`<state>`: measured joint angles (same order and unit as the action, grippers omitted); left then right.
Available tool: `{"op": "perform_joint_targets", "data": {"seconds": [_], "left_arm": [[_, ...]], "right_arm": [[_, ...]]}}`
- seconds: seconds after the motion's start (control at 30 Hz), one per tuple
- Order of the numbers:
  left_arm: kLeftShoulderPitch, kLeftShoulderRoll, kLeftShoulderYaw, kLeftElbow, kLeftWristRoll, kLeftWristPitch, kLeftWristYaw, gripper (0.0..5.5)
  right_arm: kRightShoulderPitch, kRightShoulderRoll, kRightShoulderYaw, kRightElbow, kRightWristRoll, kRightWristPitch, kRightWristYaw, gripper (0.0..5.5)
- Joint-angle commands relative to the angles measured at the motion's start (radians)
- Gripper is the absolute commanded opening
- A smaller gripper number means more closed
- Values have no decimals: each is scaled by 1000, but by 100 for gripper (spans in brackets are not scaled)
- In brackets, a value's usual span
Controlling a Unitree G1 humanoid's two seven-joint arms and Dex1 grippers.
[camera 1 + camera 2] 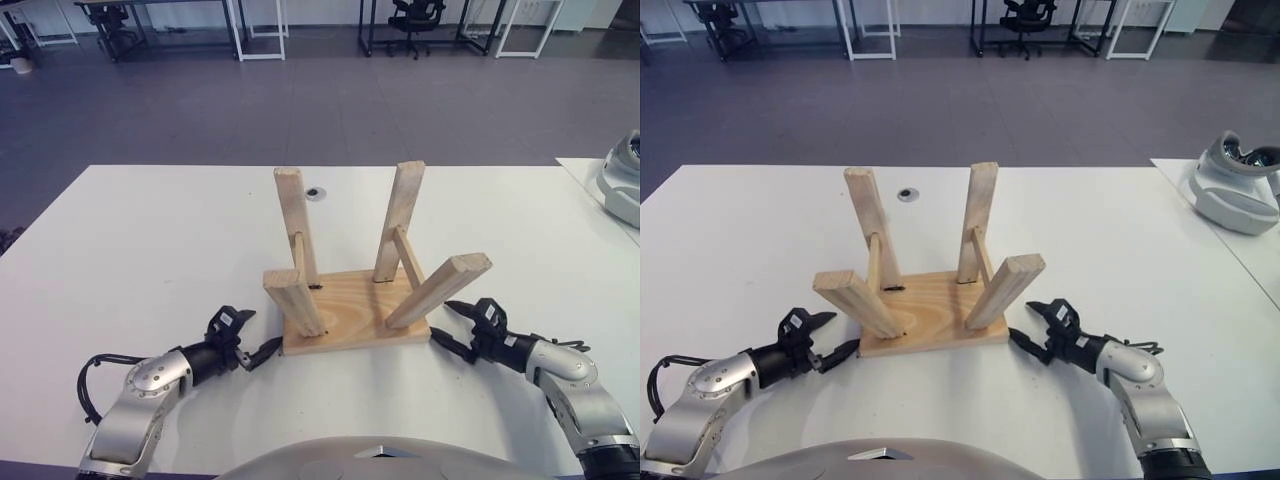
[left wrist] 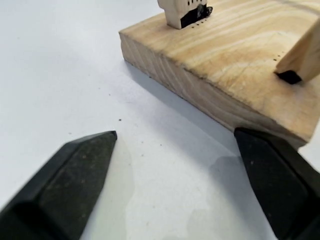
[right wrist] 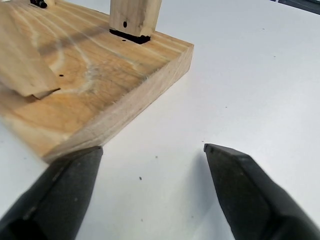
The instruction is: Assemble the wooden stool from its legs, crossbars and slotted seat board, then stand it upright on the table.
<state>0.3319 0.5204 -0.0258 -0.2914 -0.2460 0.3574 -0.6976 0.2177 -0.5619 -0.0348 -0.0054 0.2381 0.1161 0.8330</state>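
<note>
The wooden stool lies upside down in the middle of the white table (image 1: 150, 230), its seat board (image 1: 355, 310) flat on the surface and its legs (image 1: 296, 230) pointing up, splayed, with crossbars (image 1: 405, 255) between them. My left gripper (image 1: 257, 340) rests on the table at the board's near left corner, open, one fingertip (image 2: 270, 165) touching the board's edge (image 2: 210, 95). At the near right corner is my right gripper (image 1: 448, 326), open, with one fingertip (image 3: 70, 180) against the board's corner (image 3: 100, 125).
A white headset (image 1: 1232, 185) lies on a neighbouring table at the far right. A small round hole (image 1: 316, 192) sits in the table behind the stool. Chairs and desk frames stand across the floor beyond.
</note>
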Motion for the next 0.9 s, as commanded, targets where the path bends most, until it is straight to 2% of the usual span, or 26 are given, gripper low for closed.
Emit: {"op": "perform_joint_targets", "data": {"seconds": [0.03,0.1,0.2,0.37,0.43,0.53,0.63,0.7,0.77,0.9], "left_arm": [[-25,-64,-66,-72,-76,87,0,436],[0,-36,-27,-208,-232,175,-56,436],[0,31,101,-328,-413,274,-99,436],[-23,98,254,-425,-609,362,-69,436],[-34,119,278,-433,-643,389,-59,436],[-10,180,249,-396,-554,384,-79,436],[23,373,174,-234,-293,257,-176,436],[-14,501,99,-70,-145,118,-302,436],[-129,501,40,-9,-141,53,-416,436],[-350,392,-73,62,-163,19,-522,436]], "right_arm": [[16,11,19,-155,154,127,78,382],[43,-37,-33,-288,336,281,138,382],[38,-103,-159,-367,518,414,162,382],[86,-185,-238,-412,577,481,195,382],[100,-199,-242,-434,582,487,201,382],[130,-230,-216,-455,536,471,217,382],[149,-309,-174,-355,357,345,267,382],[108,-372,-117,-280,267,270,351,382],[43,-378,-74,-260,253,242,406,382],[-85,-328,7,-227,246,222,427,382]]}}
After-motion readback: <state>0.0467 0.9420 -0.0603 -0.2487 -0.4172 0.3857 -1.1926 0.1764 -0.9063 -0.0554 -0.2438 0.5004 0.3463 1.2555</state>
